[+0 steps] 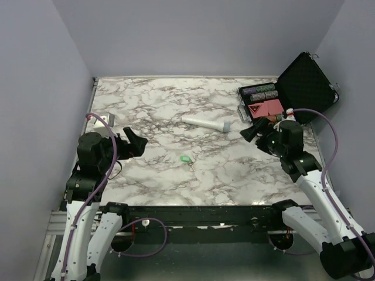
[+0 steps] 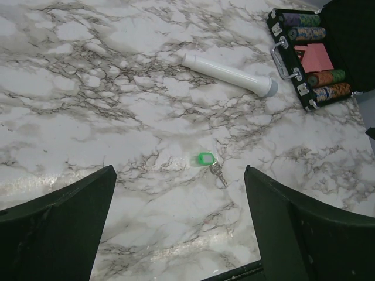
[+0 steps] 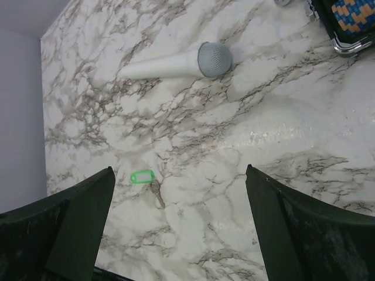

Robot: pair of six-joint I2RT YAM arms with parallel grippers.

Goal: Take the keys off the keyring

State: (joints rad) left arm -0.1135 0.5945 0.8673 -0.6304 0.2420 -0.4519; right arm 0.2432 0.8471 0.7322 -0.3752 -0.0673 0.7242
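On the marble table (image 1: 176, 99), nothing of the job is done yet.
The open case (image 1: 304, 88) sits at the far right corner. My left claw (image 1: 135, 142) and right claw (image 1: 252, 132) hang over the table, fingers spread wide, holding nothing. The white cylinder (image 1: 205, 123) lies past centre. Between my claws rests the green keyring (image 2: 205, 158), with the small grey key (image 2: 218, 172) at its ring, apparently attached. The whole removal is left, I judge.

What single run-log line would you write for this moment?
left tool: open, empty | right tool: open, empty | keyring: flat on table | key: at keyring's end, not yet removed
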